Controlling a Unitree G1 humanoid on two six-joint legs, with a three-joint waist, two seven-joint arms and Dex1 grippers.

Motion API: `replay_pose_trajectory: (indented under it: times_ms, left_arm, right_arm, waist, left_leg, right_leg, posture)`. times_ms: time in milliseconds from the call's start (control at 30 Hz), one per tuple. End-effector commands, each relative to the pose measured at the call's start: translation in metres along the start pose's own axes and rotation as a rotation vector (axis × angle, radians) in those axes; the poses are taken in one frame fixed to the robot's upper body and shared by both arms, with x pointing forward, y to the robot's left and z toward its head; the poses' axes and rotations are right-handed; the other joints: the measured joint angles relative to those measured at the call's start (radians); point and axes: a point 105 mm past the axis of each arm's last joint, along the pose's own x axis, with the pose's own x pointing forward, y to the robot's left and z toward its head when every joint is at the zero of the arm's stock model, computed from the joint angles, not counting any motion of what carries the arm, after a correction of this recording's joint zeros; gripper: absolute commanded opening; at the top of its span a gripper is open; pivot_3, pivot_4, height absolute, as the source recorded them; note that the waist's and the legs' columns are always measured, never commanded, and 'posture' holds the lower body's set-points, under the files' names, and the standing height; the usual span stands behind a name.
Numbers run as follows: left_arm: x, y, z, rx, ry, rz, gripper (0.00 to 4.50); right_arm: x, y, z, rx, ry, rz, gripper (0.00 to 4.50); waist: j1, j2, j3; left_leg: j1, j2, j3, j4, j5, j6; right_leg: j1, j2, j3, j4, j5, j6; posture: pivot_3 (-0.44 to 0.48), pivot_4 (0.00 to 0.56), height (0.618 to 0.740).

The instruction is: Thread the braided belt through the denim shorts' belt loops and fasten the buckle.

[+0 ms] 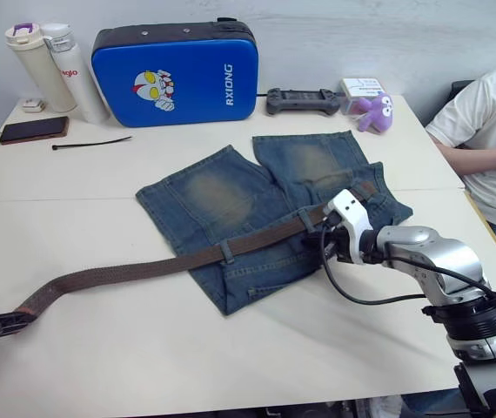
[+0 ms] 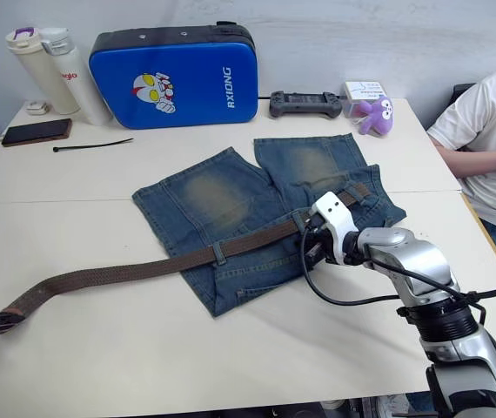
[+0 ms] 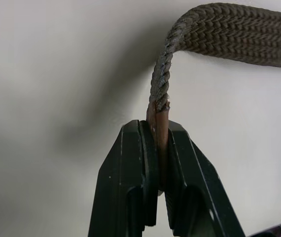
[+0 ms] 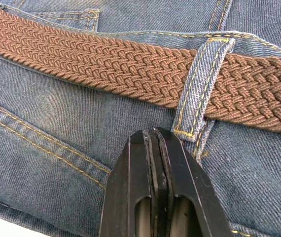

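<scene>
The denim shorts lie flat mid-table, waistband toward me. The braided belt runs along the waistband under two belt loops, and its long free part trails left over the bare table. At the near left edge my left gripper is shut on the belt's tip, which is clamped between its fingers. My right gripper is shut with its tips resting on the denim just below a belt loop and nothing seen between them. The buckle is hidden.
At the back stand a blue case, two bottles, a phone, a black cable tie, a game controller and a purple plush. A person sits at the right edge.
</scene>
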Motion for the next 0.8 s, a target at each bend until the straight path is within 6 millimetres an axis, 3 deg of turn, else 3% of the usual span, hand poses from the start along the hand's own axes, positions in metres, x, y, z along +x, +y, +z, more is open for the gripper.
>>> replay_pose_trajectory:
  times_ms: [33,167,267,300,367,467,600,700,800]
  left_arm:
    - [0.001,-0.022,0.013,0.056,-0.037,-0.085,1.33]
    - [-0.006,-0.049,0.035,0.185,-0.105,-0.155,3.12]
    - [-0.015,-0.079,0.053,0.328,-0.175,-0.246,4.47]
    - [-0.018,-0.089,0.058,0.372,-0.194,-0.278,4.47]
    - [-0.018,-0.133,0.055,0.529,-0.175,-0.441,4.47]
    - [-0.013,-0.167,0.043,0.659,-0.113,-0.570,4.47]
    - [0.023,-0.236,0.022,0.923,-0.042,-0.748,4.50]
    - [0.053,-0.263,0.005,1.104,0.019,-0.773,4.50]
    - [0.076,-0.274,-0.002,1.180,0.035,-0.777,4.50]
  right_arm:
    - [-0.002,0.005,-0.013,0.031,0.066,0.044,0.00]
    - [-0.019,0.011,0.005,0.004,0.021,0.113,0.00]
    - [-0.039,0.016,0.021,-0.018,-0.006,0.179,0.00]
    - [-0.045,0.018,0.025,-0.028,-0.014,0.196,0.00]
    - [-0.058,0.021,0.036,-0.073,-0.032,0.226,0.00]
    - [-0.070,0.027,0.042,-0.090,-0.028,0.268,0.00]
    - [-0.088,0.031,0.035,-0.165,0.037,0.263,1.27]
    - [-0.099,0.027,0.032,-0.170,0.057,0.204,2.53]
    - [-0.106,0.021,0.027,-0.179,0.080,0.138,3.90]
  waist:
    - [0.002,0.000,0.000]
    - [0.004,0.000,0.000]
    - [0.007,0.008,0.005]
    - [0.008,0.011,0.007]
    - [0.007,0.014,0.009]
    - [0.006,0.014,0.009]
    - [0.008,0.017,0.010]
    - [0.014,0.017,0.011]
    - [0.006,0.017,0.011]
  left_leg:
    - [0.000,0.000,0.000,0.000,0.000,0.000]
    - [-0.006,0.000,0.000,0.000,0.000,0.000]
    - [-0.014,0.000,0.001,0.000,0.000,0.001]
    - [-0.018,0.000,0.000,0.001,0.001,0.001]
    - [-0.024,0.000,0.001,0.001,0.002,0.000]
    - [-0.032,0.000,0.001,0.003,0.006,-0.005]
    - [-0.034,0.000,0.001,0.008,0.006,-0.003]
    - [-0.038,0.000,0.000,0.019,0.005,-0.001]
    - [-0.038,-0.001,0.002,0.020,0.006,0.001]
  right_leg:
    - [0.000,0.000,0.000,0.000,0.000,0.000]
    - [-0.005,0.000,0.000,-0.001,0.000,0.000]
    - [-0.013,-0.001,0.000,-0.001,0.000,0.000]
    - [-0.017,0.000,0.000,0.000,0.000,0.000]
    - [-0.024,0.000,0.000,0.002,0.000,0.001]
    - [-0.032,0.001,0.000,0.007,0.000,0.001]
    - [-0.031,0.002,0.000,0.008,0.001,0.002]
    - [-0.031,0.003,0.000,0.009,0.002,0.005]
    - [-0.030,0.003,0.002,0.010,0.004,0.008]
  posture:
    - [0.000,0.150,0.740]
    - [0.000,0.150,0.740]
    - [0.000,0.150,0.740]
    - [0.000,0.150,0.740]
    - [0.000,0.150,0.740]
    - [0.000,0.150,0.740]
    - [0.000,0.150,0.740]
    - [0.000,0.150,0.740]
    - [0.000,0.150,0.740]
